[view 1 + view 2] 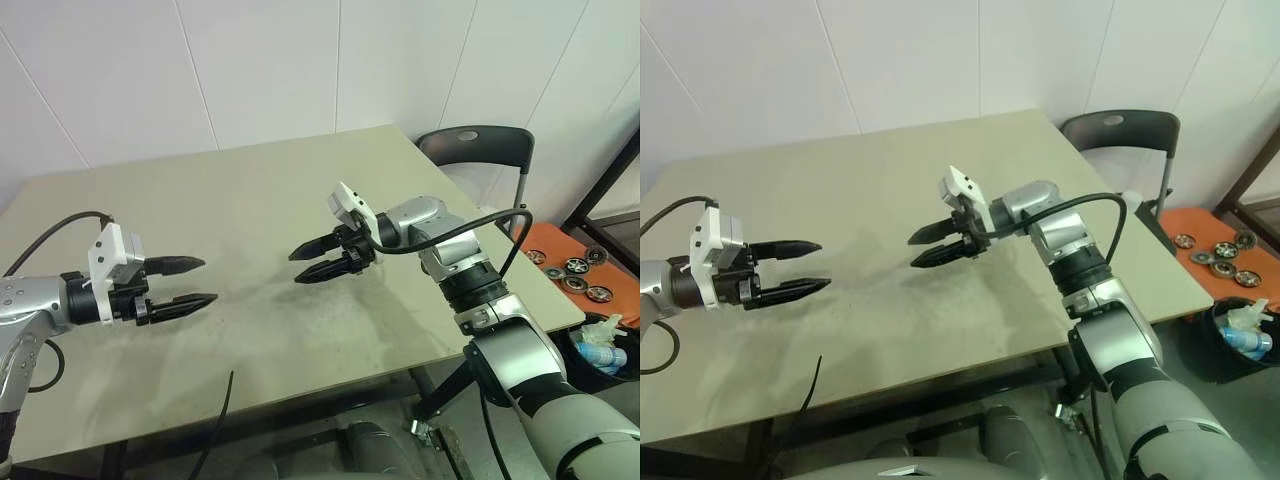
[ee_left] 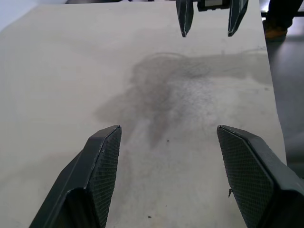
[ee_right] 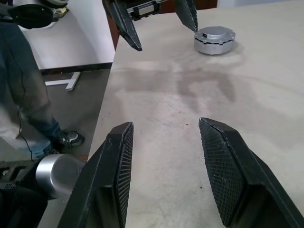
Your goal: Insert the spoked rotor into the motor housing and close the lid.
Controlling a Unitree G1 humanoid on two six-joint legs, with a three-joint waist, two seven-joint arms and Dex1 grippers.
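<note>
While gaping: two end effectors, left end effector (image 1: 196, 283), right end effector (image 1: 302, 264).

Black, cross-hatched pads (image 2: 107, 161) on both grippers, dull beige table (image 1: 250, 200) with a grey smudge, silvery-grey round housing (image 3: 214, 40), orange stool (image 1: 590, 255), black chair (image 1: 480, 150), white tiled wall (image 1: 250, 60).

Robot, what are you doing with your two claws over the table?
Right now nothing is being held. The left gripper and the right gripper both hang open above the beige table, pointing at each other with a gap between them. The right wrist view shows a round silver motor housing resting on the table beyond the left gripper. Some small round parts lie on an orange surface off to the right.
</note>
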